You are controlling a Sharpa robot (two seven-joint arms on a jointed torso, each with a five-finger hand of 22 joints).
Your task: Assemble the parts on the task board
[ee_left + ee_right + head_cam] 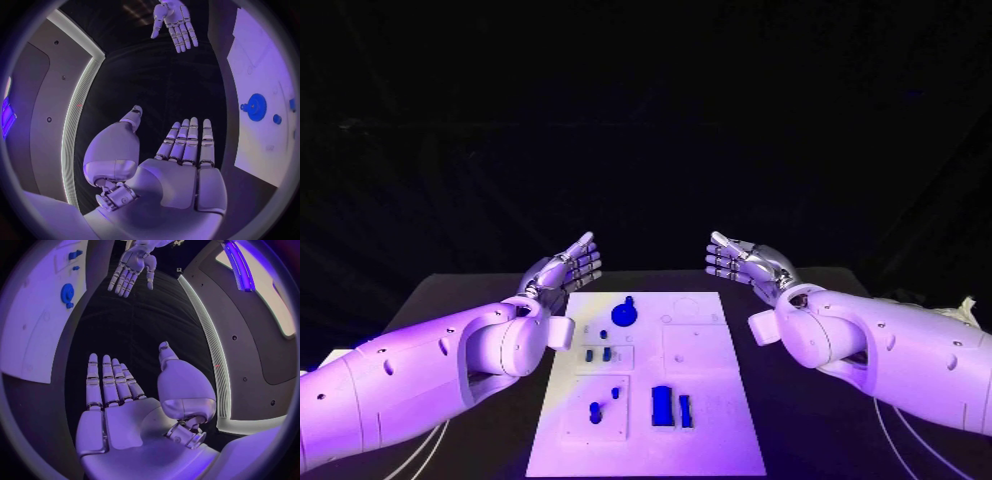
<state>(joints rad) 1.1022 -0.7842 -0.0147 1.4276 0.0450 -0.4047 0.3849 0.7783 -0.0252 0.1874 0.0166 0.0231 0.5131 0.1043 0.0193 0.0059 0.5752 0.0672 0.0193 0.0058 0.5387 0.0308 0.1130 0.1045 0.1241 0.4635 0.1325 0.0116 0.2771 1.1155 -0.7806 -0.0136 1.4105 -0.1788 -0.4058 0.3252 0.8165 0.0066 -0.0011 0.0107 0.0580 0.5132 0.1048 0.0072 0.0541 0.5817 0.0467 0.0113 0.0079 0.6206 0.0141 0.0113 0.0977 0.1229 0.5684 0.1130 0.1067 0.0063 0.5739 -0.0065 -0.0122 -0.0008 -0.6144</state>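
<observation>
The task board (689, 400) was laid flat in the middle of the desk (459, 300), its long side running from the near edge toward the far edge. A round blue gear-like part (625, 314) was seen near the board's far end, smaller blue parts (597, 354) about its middle, and a taller blue block (662, 405) toward its near end. The left hand (564, 268) and the right hand (747, 262) were held raised past the board's far corners, well apart, fingers (187, 137) stretched out and holding nothing.
</observation>
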